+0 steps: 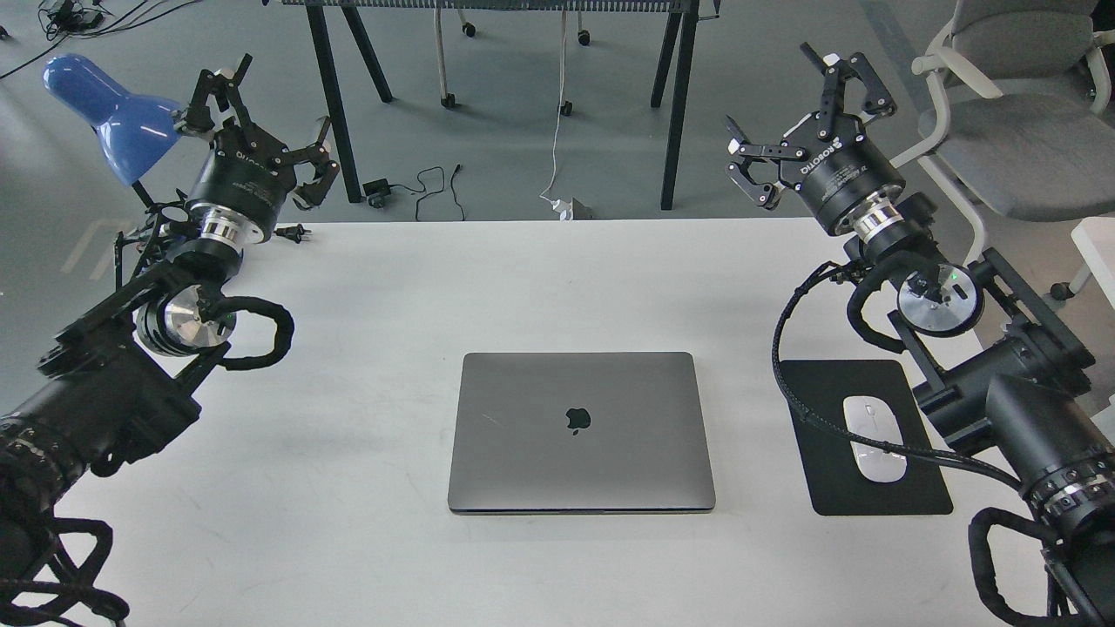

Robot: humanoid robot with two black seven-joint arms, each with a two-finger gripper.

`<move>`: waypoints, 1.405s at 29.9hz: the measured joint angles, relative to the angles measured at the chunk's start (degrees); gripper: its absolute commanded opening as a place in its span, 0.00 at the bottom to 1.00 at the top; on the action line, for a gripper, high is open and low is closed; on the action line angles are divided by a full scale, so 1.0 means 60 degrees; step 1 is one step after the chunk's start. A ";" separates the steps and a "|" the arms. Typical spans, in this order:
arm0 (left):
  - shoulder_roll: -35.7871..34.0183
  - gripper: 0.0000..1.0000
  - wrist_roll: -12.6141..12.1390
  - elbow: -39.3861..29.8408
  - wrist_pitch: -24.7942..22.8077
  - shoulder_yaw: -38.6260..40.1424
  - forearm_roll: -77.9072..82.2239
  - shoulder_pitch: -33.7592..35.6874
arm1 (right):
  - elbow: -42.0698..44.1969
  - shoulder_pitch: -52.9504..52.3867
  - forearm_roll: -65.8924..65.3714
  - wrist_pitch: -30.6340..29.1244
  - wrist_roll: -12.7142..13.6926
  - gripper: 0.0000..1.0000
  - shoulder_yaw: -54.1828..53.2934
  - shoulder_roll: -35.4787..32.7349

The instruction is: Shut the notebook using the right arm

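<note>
notebook (pixel 581 433) mid-table (pixel 392 287), lid down; mouse pad (pixel 823 470) to its right (mouse (pixel 875 440) on it); lamp (pixel 113 117) far left corner.

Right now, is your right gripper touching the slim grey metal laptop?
Apart. The head view shows the right gripper raised, fingers spread, near the table's far right edge, with bare white table between it and the closed slim grey metal laptop.
</note>
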State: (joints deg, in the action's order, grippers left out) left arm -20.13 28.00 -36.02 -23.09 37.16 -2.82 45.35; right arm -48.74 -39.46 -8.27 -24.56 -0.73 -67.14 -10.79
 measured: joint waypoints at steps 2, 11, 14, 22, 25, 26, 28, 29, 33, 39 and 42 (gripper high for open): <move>0.0000 1.00 0.0000 -0.0001 0.0000 0.0000 0.0000 0.0000 | 0.0008 0.0000 -0.0002 0.0037 -0.0156 1.00 -0.0136 0.0041; 0.0000 1.00 0.0000 0.0009 -0.0002 0.0003 0.0000 0.0000 | 0.0064 -0.0059 0.0010 0.1166 -0.0502 1.00 -0.0493 0.0148; 0.0000 1.00 0.0000 0.0008 -0.0003 0.0003 0.0000 0.0000 | 0.0037 -0.0096 0.0016 0.1447 -0.0489 1.00 -0.0438 0.0148; 0.0000 1.00 0.0000 0.0002 -0.0004 0.0002 0.0000 0.0000 | -0.0033 -0.0130 0.0017 0.1514 -0.0479 1.00 -0.0425 0.0157; 0.0000 1.00 0.0000 0.0002 -0.0004 0.0002 0.0000 0.0000 | -0.0140 -0.0084 0.0027 0.1391 -0.0462 1.00 -0.0420 0.0157; 0.0000 1.00 0.0000 0.0005 -0.0004 0.0002 0.0000 0.0000 | -0.0225 -0.0048 0.0032 0.1336 -0.0450 1.00 -0.0418 0.0157; 0.0000 1.00 0.0000 0.0006 -0.0004 0.0002 0.0001 0.0000 | -0.0436 0.0011 0.0041 0.1121 -0.0438 1.00 -0.0417 0.0157; 0.0000 1.00 0.0000 0.0007 -0.0004 0.0002 0.0001 0.0000 | -0.0529 0.0059 0.0043 0.0995 -0.0431 1.00 -0.0418 0.0157; 0.0000 1.00 0.0000 0.0008 -0.0004 0.0001 -0.0001 0.0000 | -0.0626 0.0162 0.0045 0.0827 -0.0423 1.00 -0.0434 0.0162; 0.0000 1.00 0.0000 0.0005 -0.0004 0.0000 0.0000 0.0000 | -0.0608 0.0203 0.0046 0.0819 -0.0457 1.00 -0.0440 0.0169; 0.0000 1.00 0.0000 0.0007 -0.0004 0.0000 0.0000 0.0000 | -0.0601 0.0203 0.0046 0.0825 -0.0467 1.00 -0.0453 0.0169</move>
State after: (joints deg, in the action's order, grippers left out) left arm -20.13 28.00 -35.98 -23.12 37.16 -2.82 45.35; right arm -52.34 -38.24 -8.00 -19.61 -3.53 -69.86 -9.77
